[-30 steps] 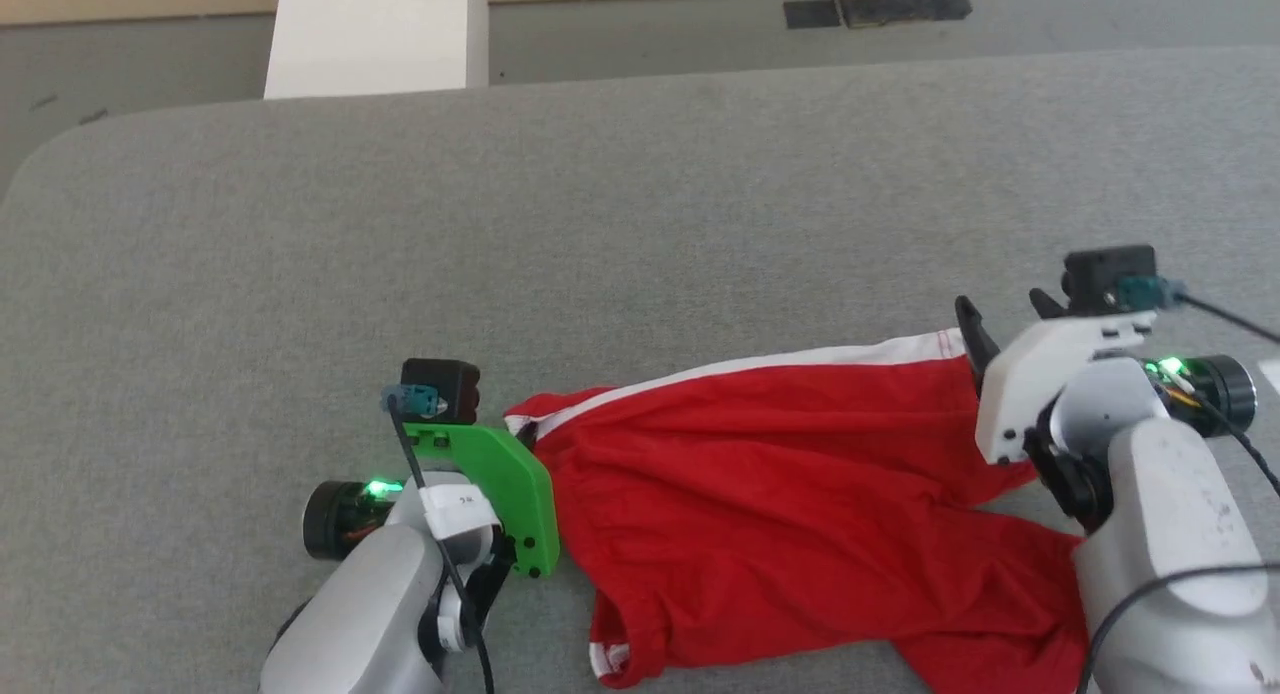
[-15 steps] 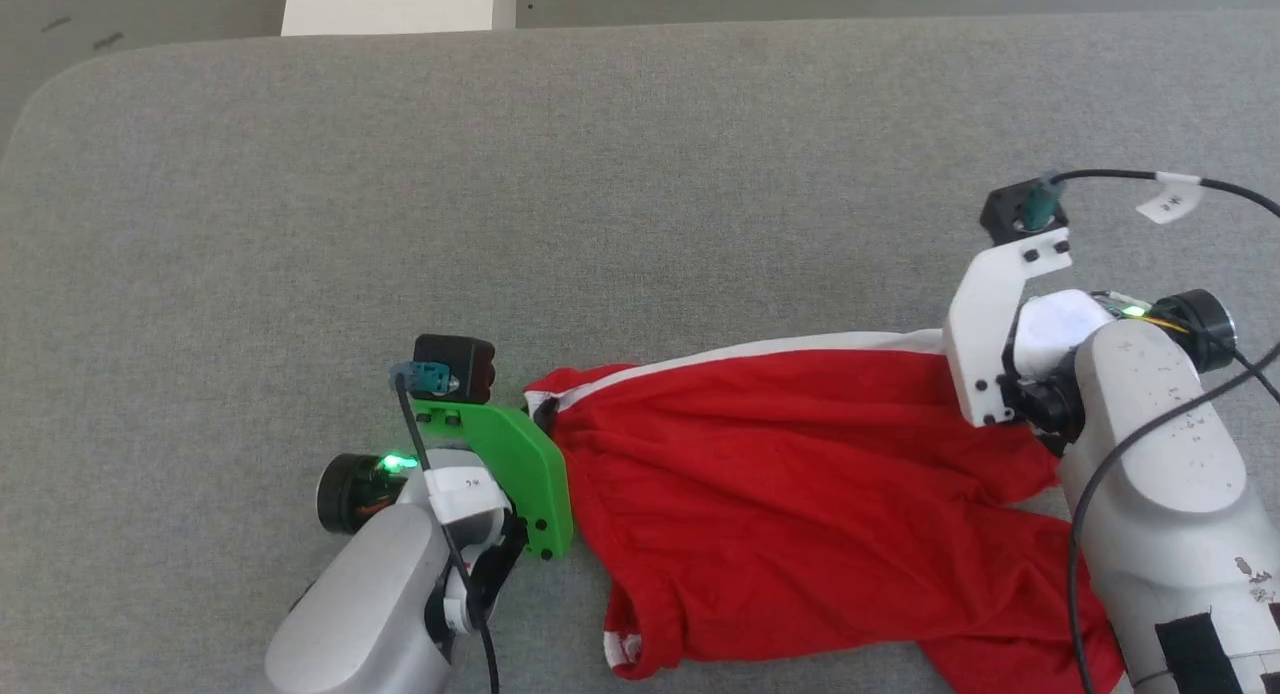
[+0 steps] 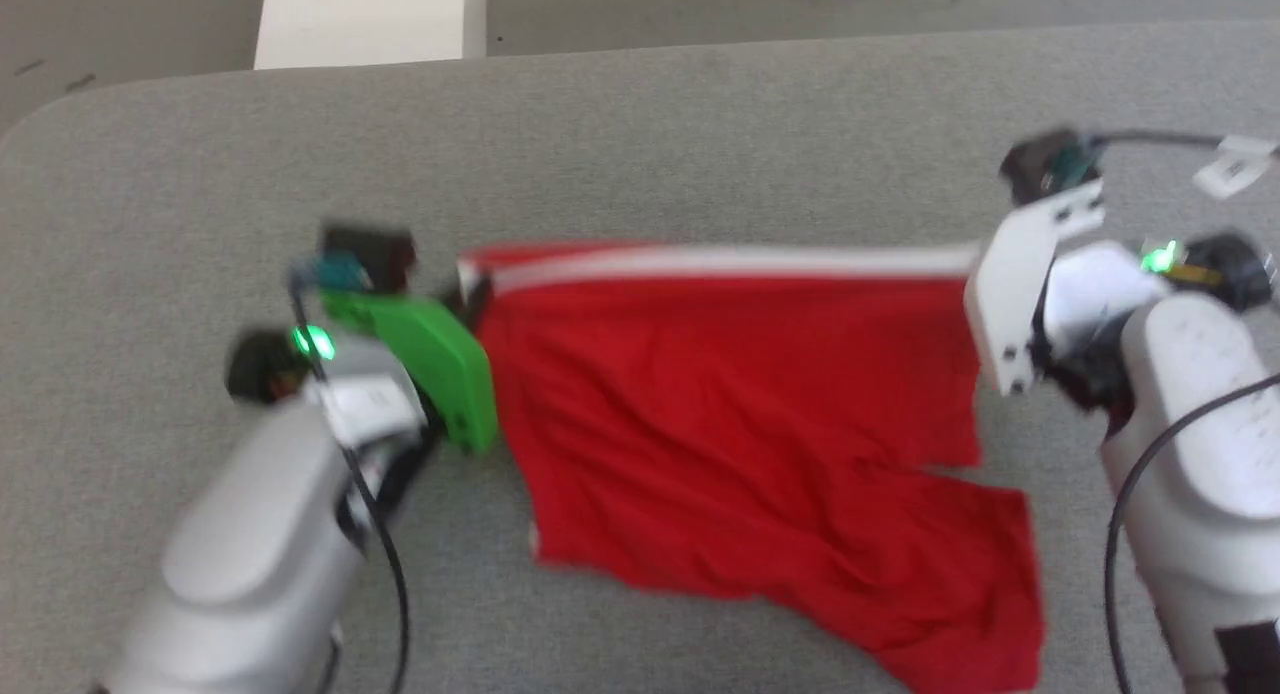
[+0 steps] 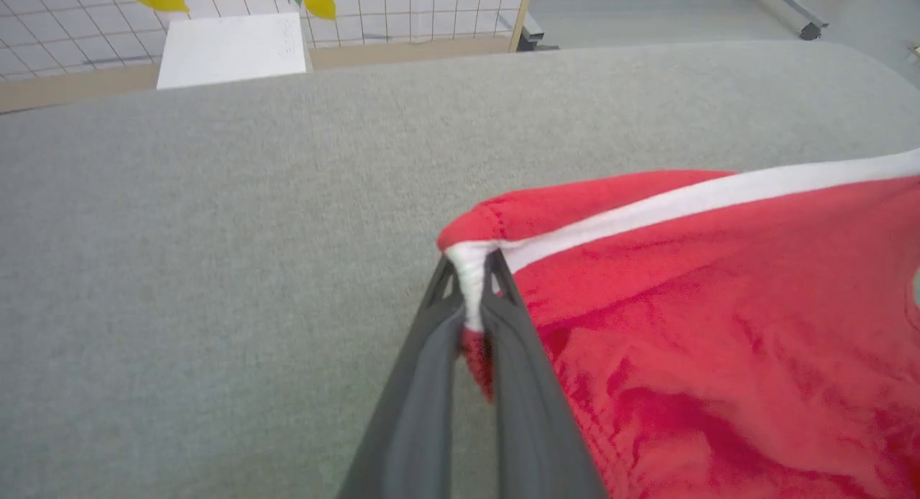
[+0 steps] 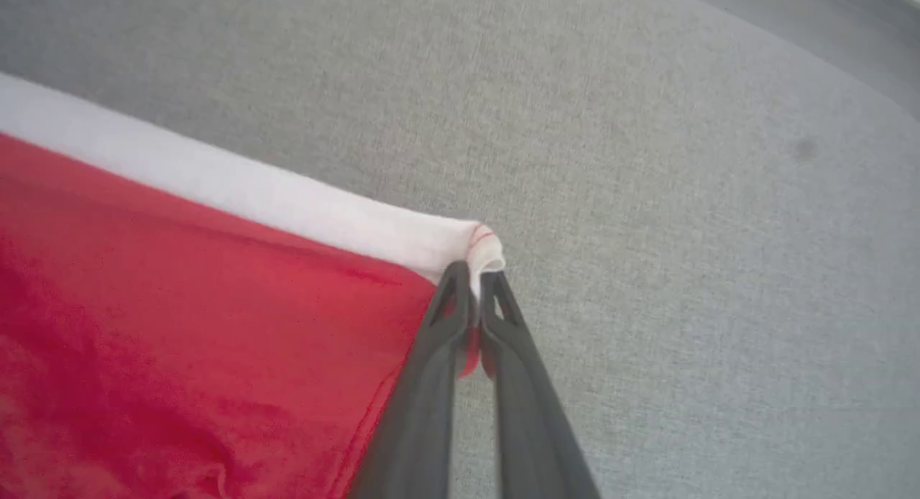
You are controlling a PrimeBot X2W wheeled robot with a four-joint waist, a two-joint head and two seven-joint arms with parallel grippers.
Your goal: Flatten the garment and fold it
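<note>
The red shorts (image 3: 740, 424) hang stretched between my two arms over the grey table (image 3: 650, 144), their white side stripe pulled straight along the top. My left gripper (image 4: 471, 262) is shut on the stripe's left corner, white trim pinched between its dark fingers (image 4: 431, 355). At the other corner my right gripper (image 5: 471, 272) is shut on the stripe's end. In the head view the left gripper (image 3: 468, 296) sits beside a green wrist plate, and the right one is hidden behind its white wrist plate (image 3: 1015, 294). The legs (image 3: 950, 584) trail wrinkled toward the lower right.
A white block (image 3: 360, 24) stands beyond the table's far edge at upper left, with floor and a tiled wall (image 4: 72, 24) behind it. The table's rounded left corner (image 3: 40, 124) lies well beyond my left arm. Bare grey felt stretches beyond the stripe.
The left gripper has lifted and drawn outward with its corner, and the right has closed on the other. The slanted, bunched stripe is now taut and level, and the fabric has spread. The head camera shifted too.
</note>
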